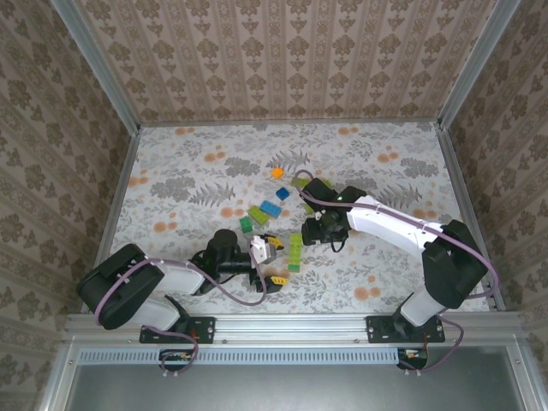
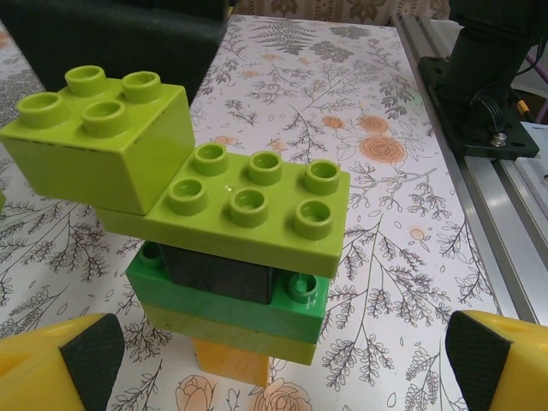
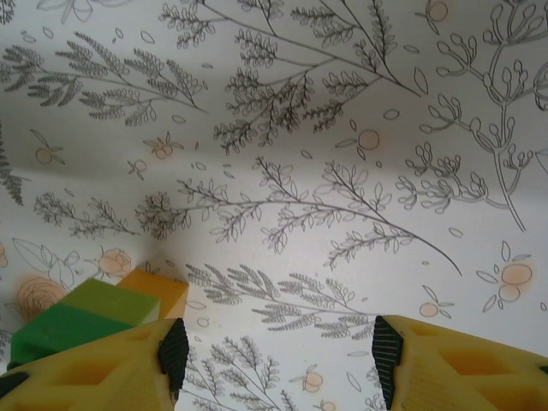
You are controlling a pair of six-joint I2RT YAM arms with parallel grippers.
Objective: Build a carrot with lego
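Both released and empty: left claw [image 2: 282, 364] faces the carrot [image 2: 248, 223], right claw [image 3: 278, 355] has it at 8 o'clock. An off-center squeeze could knock it over.

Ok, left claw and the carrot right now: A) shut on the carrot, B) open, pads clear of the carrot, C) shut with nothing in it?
B: in the left wrist view the left claw is wide open, its pads far out to either side, with table showing between them and the carrot.
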